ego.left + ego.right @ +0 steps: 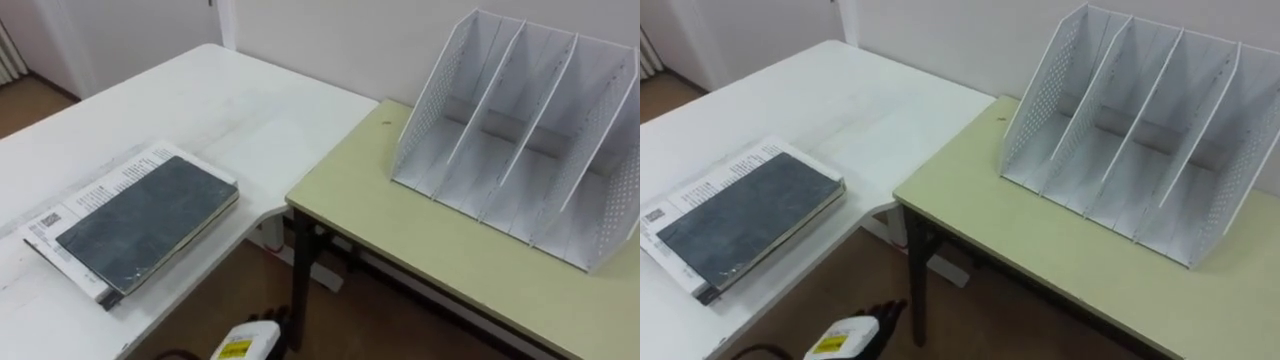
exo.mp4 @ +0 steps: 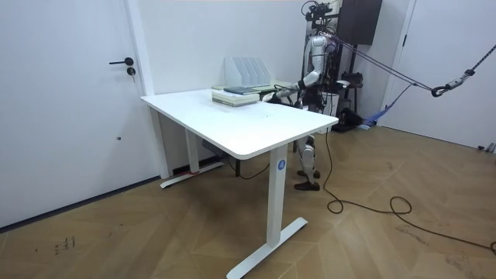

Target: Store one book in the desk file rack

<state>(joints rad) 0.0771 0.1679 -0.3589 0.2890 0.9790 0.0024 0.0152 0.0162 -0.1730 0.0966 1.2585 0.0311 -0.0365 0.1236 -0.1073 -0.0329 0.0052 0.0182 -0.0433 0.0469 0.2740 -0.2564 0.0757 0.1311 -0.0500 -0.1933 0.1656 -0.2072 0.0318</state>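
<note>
The book [image 1: 150,215] lies on the white table [image 1: 235,105], apart from the file rack [image 1: 432,105]; the robot hand in view is open, the other hand's state cannot be told.

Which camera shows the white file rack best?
The right eye view: the rack sits close and nearly whole, every slot open and empty. The left eye view crops its right side more. The room view shows it small and far off, behind the books.
</note>
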